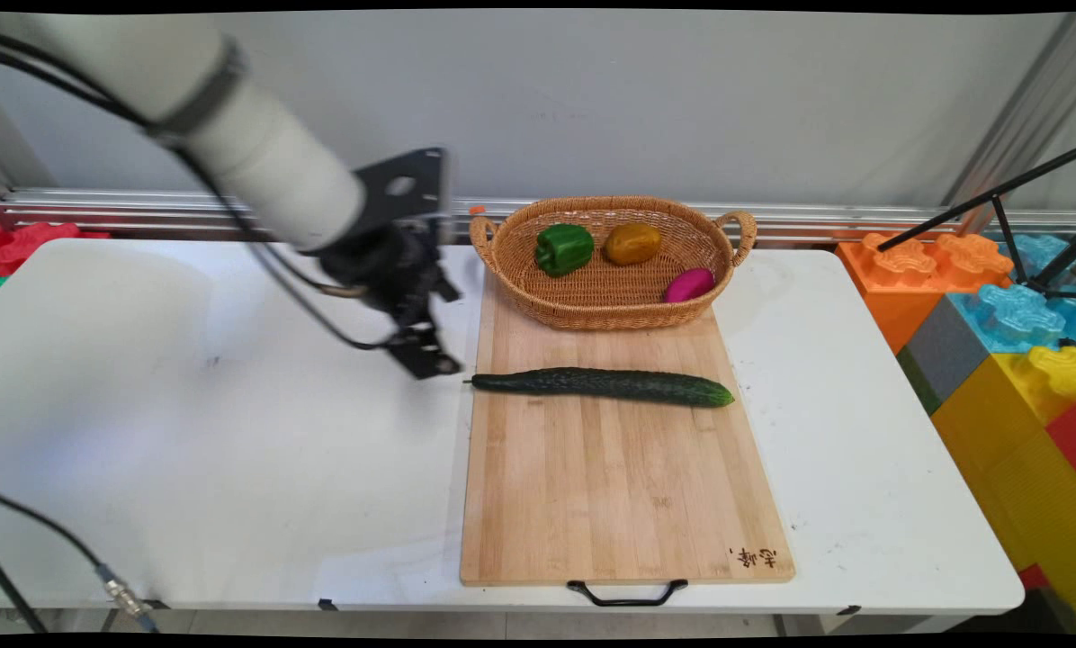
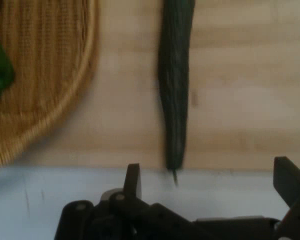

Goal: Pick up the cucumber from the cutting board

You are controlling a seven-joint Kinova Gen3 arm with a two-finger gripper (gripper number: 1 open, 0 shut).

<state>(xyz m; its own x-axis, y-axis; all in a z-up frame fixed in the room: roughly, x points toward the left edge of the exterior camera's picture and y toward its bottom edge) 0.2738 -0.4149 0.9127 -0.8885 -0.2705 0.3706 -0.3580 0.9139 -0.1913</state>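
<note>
We are seeing the gripper (image 1: 425, 346) hanging left of centre in the main view, over bare table just off the board's left edge, and in the hand view its two fingers (image 2: 132, 180) are standing spread wide with nothing between them. Going by size: the white table (image 1: 187, 450) is filling the frame, the wooden cutting board (image 1: 610, 495) is lying right of centre, the wicker basket (image 1: 610, 306) is sitting on the board's upper end, and the cucumber (image 1: 605, 384) is lying across the board's middle, its stem tip reaching the left edge nearest the gripper. We are judging the cucumber stiff, moderately heavy, bumpy-skinned and apt to roll, so its thick middle looks the surest hold. Smallest, inside the basket, are lying a green pepper (image 1: 563, 247), a brownish-yellow vegetable (image 1: 632, 243) and a magenta one (image 1: 689, 284).
</note>
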